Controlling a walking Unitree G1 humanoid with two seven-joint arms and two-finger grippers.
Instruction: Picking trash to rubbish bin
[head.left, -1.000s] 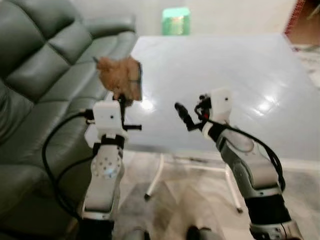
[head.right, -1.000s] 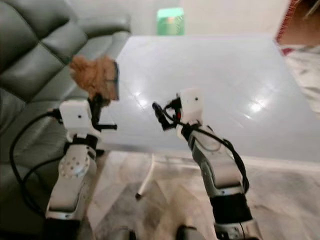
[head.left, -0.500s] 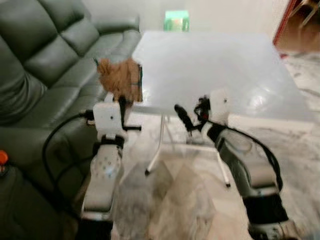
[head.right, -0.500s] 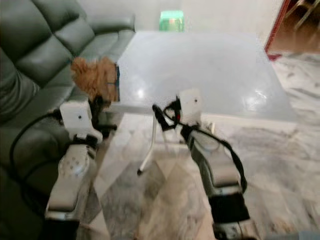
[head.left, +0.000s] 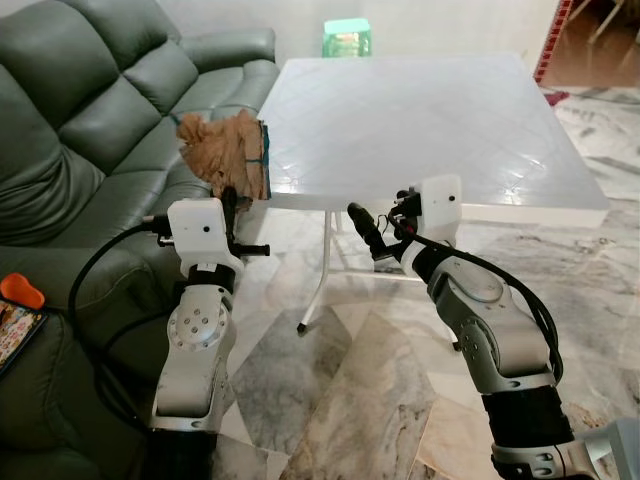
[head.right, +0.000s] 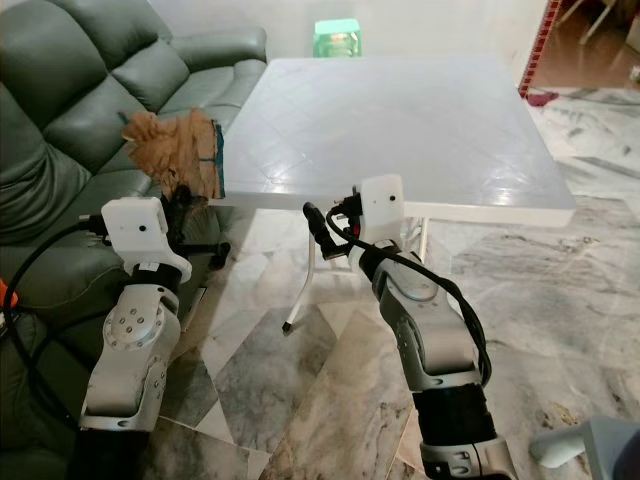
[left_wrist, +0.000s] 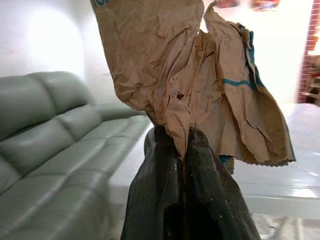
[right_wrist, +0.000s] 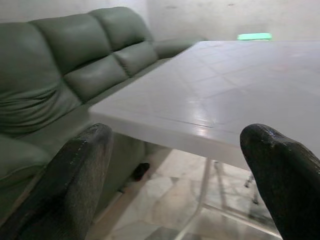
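Crumpled paper bag (head.left: 224, 155) upright, pinched in left gripper (left_wrist: 182, 150)

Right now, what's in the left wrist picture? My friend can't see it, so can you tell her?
Two black fingers pinch the bottom of a crumpled brown paper bag with blue stripes, holding it up. Behind it are a green sofa and a white table.

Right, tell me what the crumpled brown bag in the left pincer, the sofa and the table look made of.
Crumpled brown bag with blue trim: paper, matte, sharply creased. Dark green sofa: leather or imitation, with a soft sheen on padded cushions. White square table: probably plastic, glossy top reflecting light. The left pincer is shut on the bag.
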